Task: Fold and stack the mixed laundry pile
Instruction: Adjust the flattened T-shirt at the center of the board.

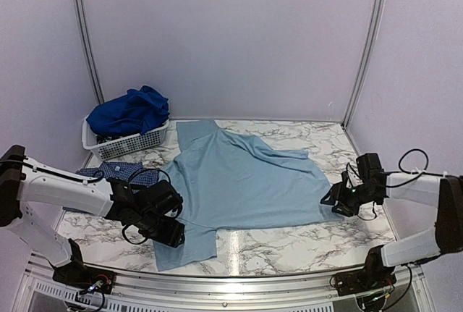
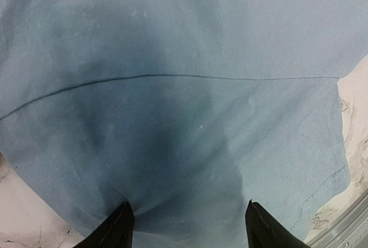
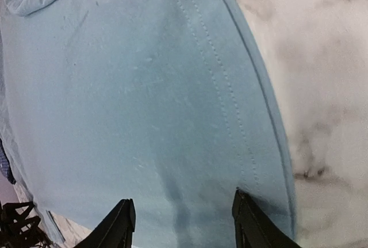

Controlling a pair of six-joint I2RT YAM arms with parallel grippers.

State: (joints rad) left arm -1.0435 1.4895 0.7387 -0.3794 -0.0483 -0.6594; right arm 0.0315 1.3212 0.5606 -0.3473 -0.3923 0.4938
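Marble-patterned table (image 1: pixel 289 243), pale blue T-shirt (image 1: pixel 239 182) spread flat for folding: left gripper (image 2: pixel 187 225) and right gripper (image 3: pixel 181 222), jaws apart, poised at opposite edges

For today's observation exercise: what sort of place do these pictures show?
Probably a robot lab booth: plain walls enclose a marble-patterned table; left arm and right arm flank a pale blue T-shirt.

White arms (image 1: pixel 65 190), black claws (image 1: pixel 172 234) (image 1: pixel 331 202), looping cables (image 1: pixel 414 158).

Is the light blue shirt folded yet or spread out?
Spread out: the pale blue T-shirt lies mostly flat across the marble table.
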